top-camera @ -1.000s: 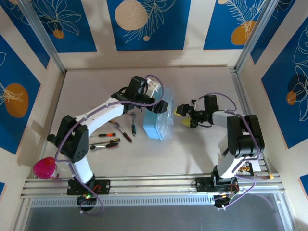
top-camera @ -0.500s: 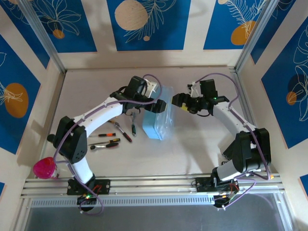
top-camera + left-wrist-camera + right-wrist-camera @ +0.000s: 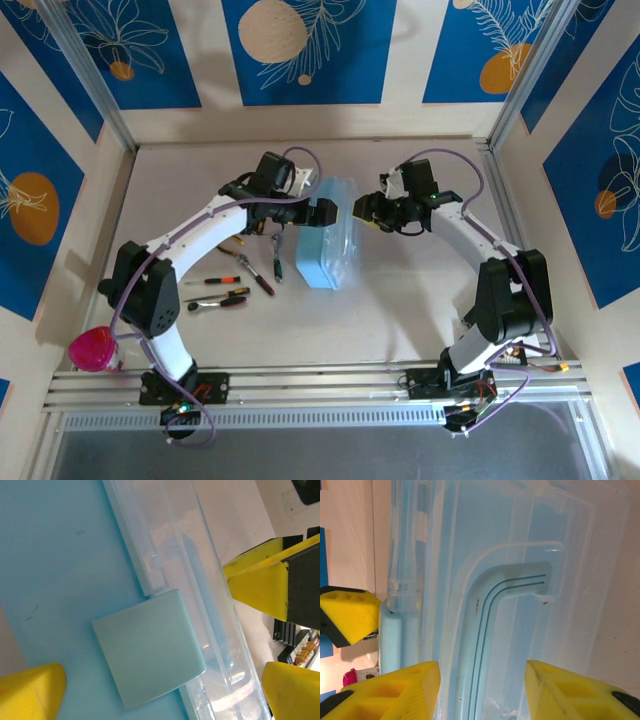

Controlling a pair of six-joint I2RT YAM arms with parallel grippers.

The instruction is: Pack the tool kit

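Both arms bent inward, meeting at the case.
The left gripper (image 3: 325, 213) and right gripper (image 3: 362, 208) flanked the tool kit case (image 3: 325, 262), the left spread wide, the right half open, gripping nothing.

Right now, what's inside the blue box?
Through the clear lid of the tool kit case I see only blue plastic, no tools. The pale latch covers one spot. The screwdrivers lie on the table outside it.

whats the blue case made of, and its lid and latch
Case: light-blue plastic, smooth, with small scuff marks. Lid: clear glossy plastic; the blue shows through and it catches reflections. Latch: paler plastic, seemingly matte.
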